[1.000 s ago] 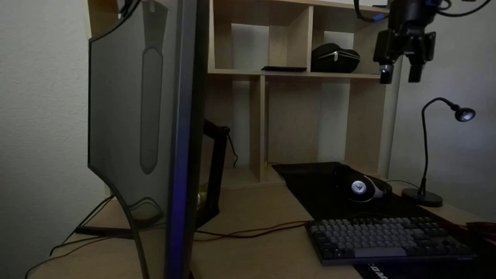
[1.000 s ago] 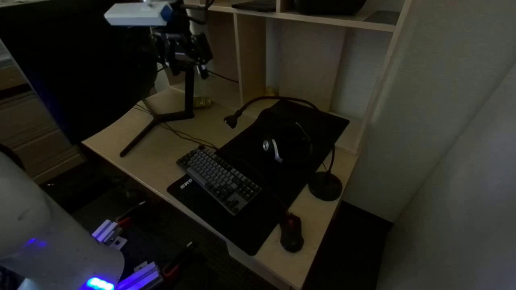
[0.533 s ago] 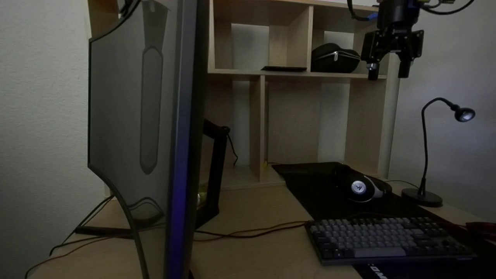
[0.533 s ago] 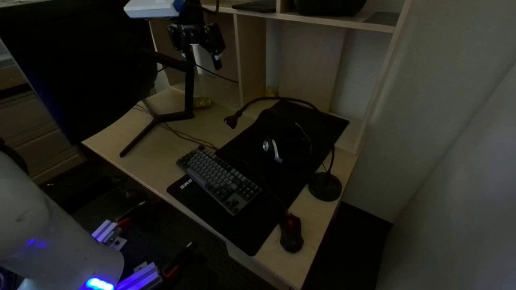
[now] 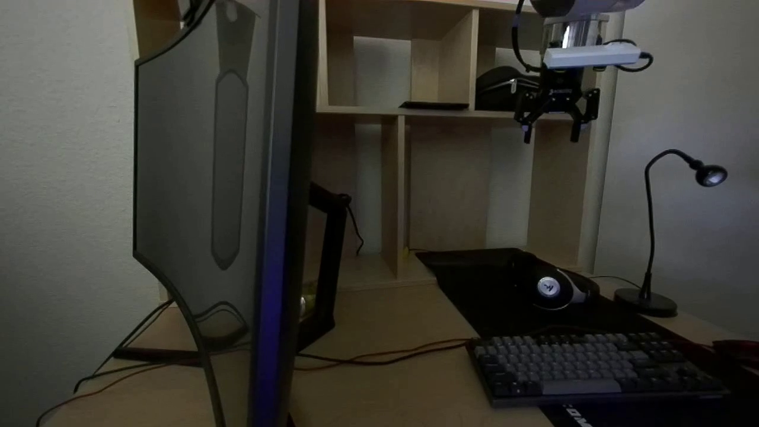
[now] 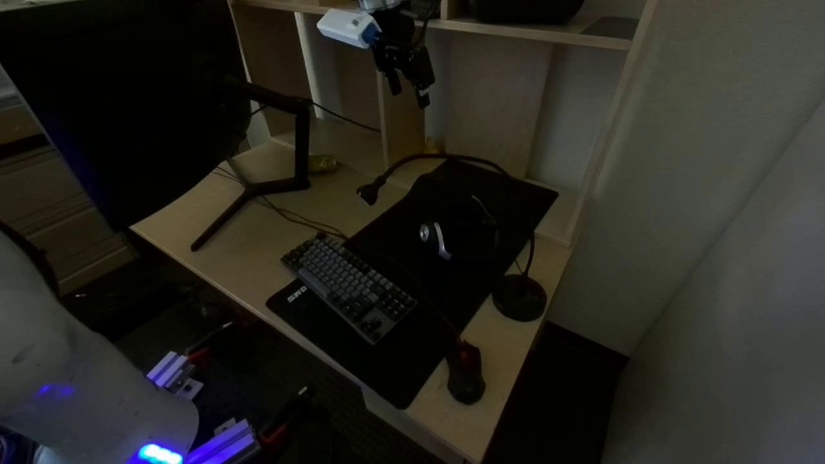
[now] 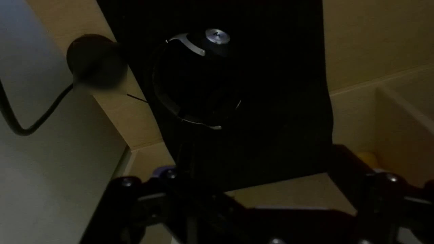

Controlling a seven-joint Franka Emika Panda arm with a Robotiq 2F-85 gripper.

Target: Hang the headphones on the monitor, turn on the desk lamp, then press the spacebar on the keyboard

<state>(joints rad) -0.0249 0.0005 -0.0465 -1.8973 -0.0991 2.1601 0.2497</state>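
On the counter (image 6: 251,261) we judge all three steps left to do. The monitor (image 5: 228,190) stands on the nine-to-ten o'clock side in both exterior views, with nothing hung on the part we see. A dark mat (image 6: 412,348) spreads across the wood. At three o'clock in an exterior view, the desk lamp (image 5: 652,234) casts no visible glow, so we take it as off. The keyboard (image 5: 593,365) lies there at four o'clock, and the headphones (image 5: 550,287) rest on the mat at its eleven o'clock. At twelve o'clock above them hangs our tool (image 5: 551,135), well apart, its jaws spread with nothing between; we judge a grasp comes next. The spacebar (image 5: 581,386), on the keyboard's six o'clock edge, awaits its press.

The monitor's stand (image 6: 300,145) shows down to its feet in an exterior view, while the wrist view misses it. Only the wrist view gives us the arc of the headband (image 7: 166,101) plainly. The mouse (image 6: 466,374), whole in an exterior view, is missing from the wrist view.
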